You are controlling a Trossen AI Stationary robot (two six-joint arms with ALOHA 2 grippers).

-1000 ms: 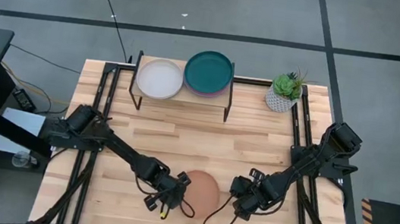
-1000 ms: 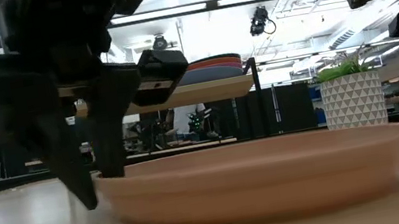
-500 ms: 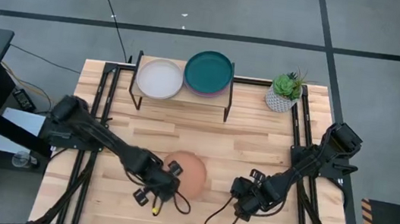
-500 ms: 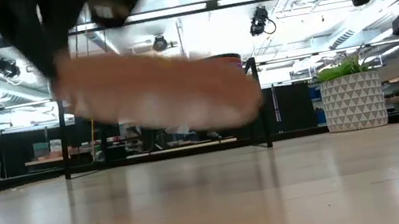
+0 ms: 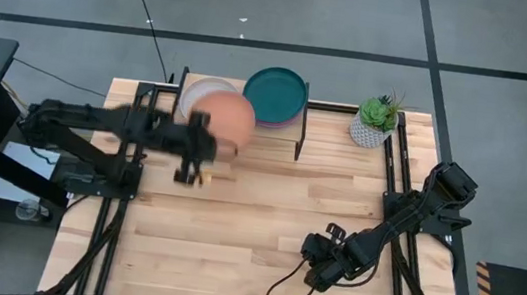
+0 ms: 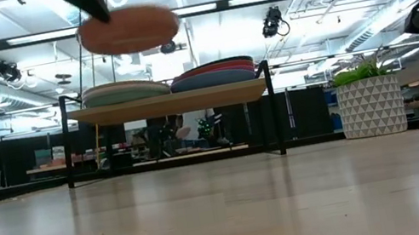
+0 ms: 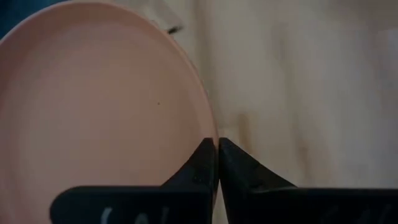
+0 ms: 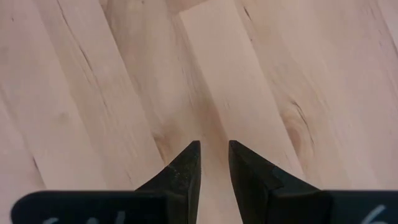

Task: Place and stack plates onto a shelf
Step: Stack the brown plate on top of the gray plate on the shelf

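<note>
My left gripper point(image 5: 200, 138) is shut on the salmon plate point(image 5: 230, 120), which is high in the air over the shelf's near left part; in the low view the plate point(image 6: 129, 29) hangs above the left stack. The shelf point(image 6: 168, 104) stands at the table's far edge with two stacks on it. The left stack has a cream plate point(image 5: 198, 92) on top, and the right stack has a dark teal plate point(image 5: 276, 95) on top. My right gripper point(image 8: 214, 152) hovers low over the table's near right part point(image 5: 318, 265), with a narrow gap between its fingers, and is empty. My left gripper pinches the salmon plate's rim point(image 7: 210, 132) between its two fingers, on the side of the plate toward the table's near edge. The fingers come at it tilted steeply down from the left. The plate is lifted clear, nearly level, well above the shelf's stacks.
A potted plant point(image 5: 376, 121) in a white pot stands at the far right, beside the shelf. A dark cable loop point(image 5: 281, 293) lies by my right gripper. The middle of the wooden table point(image 5: 255, 217) is bare.
My left gripper has lifted the salmon plate off the table's near middle. It has carried the plate up and toward the far edge, to above the shelf's left stack. The plate has stayed roughly level. My right arm has kept still.
</note>
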